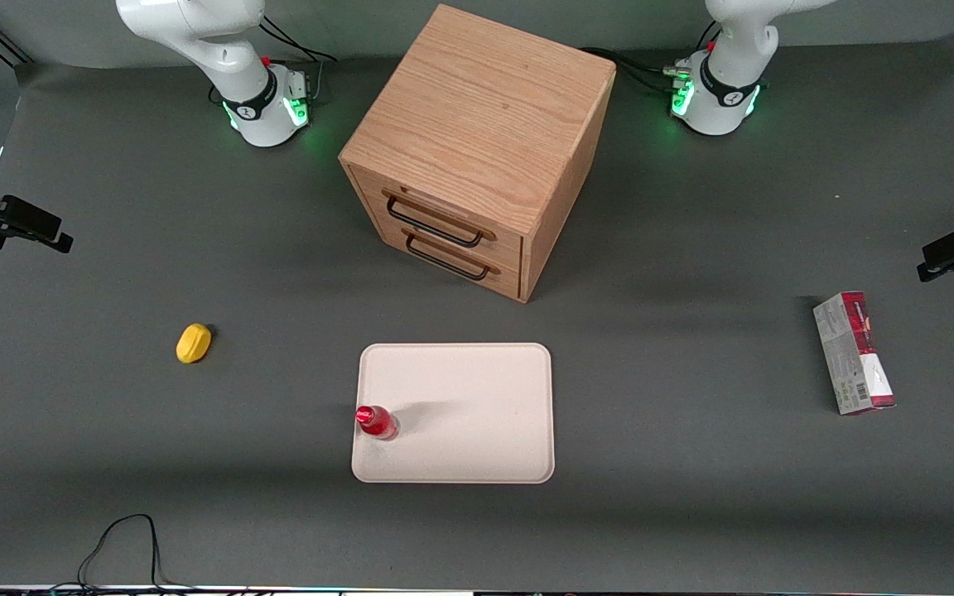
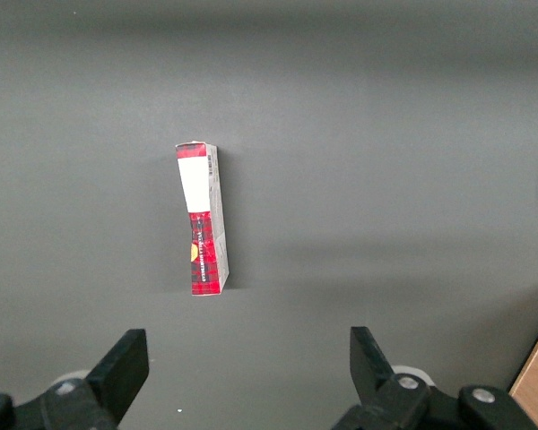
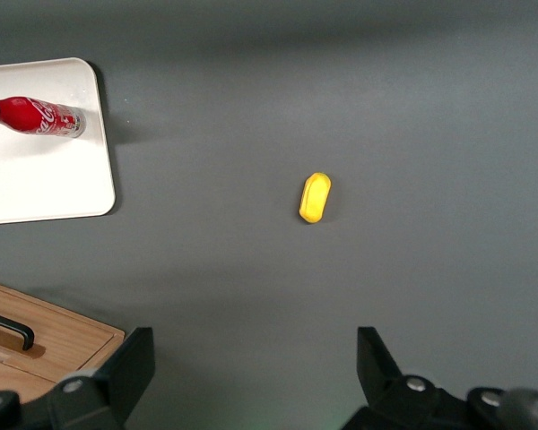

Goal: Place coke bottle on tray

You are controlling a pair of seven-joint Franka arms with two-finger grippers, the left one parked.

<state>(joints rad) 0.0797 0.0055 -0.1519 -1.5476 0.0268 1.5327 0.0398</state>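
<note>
The coke bottle (image 1: 375,420) is small, bright red and red-capped. It stands upright on the cream tray (image 1: 469,389), close to the tray's edge toward the working arm's end. In the right wrist view the bottle (image 3: 36,116) and a corner of the tray (image 3: 45,184) show well away from my gripper (image 3: 253,351). The gripper is open and empty, held high over bare table. It touches nothing. The gripper itself is at the left edge of the front view.
A wooden drawer box (image 1: 477,141) stands farther from the front camera than the tray; its corner shows in the right wrist view (image 3: 45,336). A yellow lemon-shaped object (image 1: 194,343) (image 3: 315,198) lies toward the working arm's end. A red-and-grey carton (image 1: 854,352) (image 2: 202,219) lies toward the parked arm's end.
</note>
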